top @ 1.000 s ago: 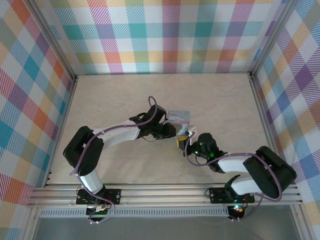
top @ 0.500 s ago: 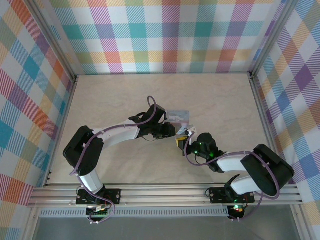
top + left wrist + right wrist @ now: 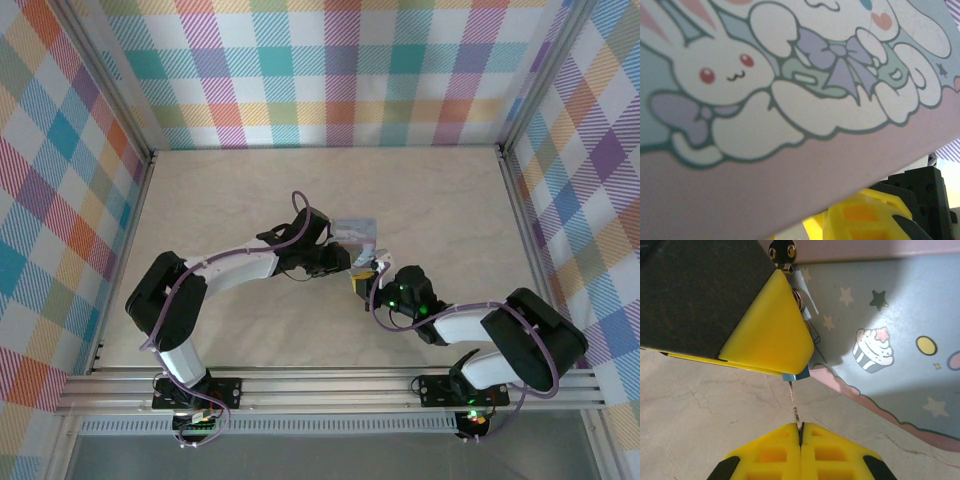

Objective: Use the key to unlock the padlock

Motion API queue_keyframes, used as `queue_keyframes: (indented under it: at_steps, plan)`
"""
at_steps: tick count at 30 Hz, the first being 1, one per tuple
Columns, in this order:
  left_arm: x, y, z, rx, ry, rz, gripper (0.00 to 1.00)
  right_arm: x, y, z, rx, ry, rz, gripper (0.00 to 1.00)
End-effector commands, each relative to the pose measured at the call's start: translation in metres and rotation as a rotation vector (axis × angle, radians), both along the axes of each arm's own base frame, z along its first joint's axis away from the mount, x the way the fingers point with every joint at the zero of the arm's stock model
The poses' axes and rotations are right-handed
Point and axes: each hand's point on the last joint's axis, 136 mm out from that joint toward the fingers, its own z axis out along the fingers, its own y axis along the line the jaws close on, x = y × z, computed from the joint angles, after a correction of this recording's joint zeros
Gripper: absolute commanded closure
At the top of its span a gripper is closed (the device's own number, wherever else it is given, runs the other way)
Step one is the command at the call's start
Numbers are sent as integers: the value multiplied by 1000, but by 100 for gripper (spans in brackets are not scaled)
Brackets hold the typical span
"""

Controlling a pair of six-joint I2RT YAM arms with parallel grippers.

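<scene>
The padlock [image 3: 796,376] is tiny; only a blue corner of it pokes out under a yellow finger [image 3: 767,335] of my left gripper [image 3: 355,264], which looks shut on it at the front edge of the cartoon tin [image 3: 890,315]. A thin wire loop runs up beside that finger. My right gripper [image 3: 800,432] is shut on the key [image 3: 795,402], whose slim shaft reaches straight up into the blue body. From above, both grippers meet just below the tin [image 3: 358,230], the right gripper [image 3: 368,284] coming from the lower right.
The tin's printed lid [image 3: 790,75] lies very close under the left wrist camera. A small metal latch [image 3: 782,251] sits on the tin's front. Beige tabletop [image 3: 250,200] surrounds the tin, with plaid walls on three sides.
My right gripper has stayed in place with the key. The left arm has barely shifted.
</scene>
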Motion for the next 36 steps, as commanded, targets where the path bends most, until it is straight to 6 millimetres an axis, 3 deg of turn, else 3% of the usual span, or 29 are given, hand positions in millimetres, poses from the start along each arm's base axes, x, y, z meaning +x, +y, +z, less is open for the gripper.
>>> queue_keyframes:
  at_steps: [1,19,36]
  plan:
    - [5,-6,18,-66,-36,-8,86,2,4,13,44,-36,0,99]
    - [2,-6,20,-80,-33,-15,87,13,1,16,71,-43,-36,99]
    - [3,-5,20,-76,-34,-8,87,9,-3,12,73,-28,-35,99]
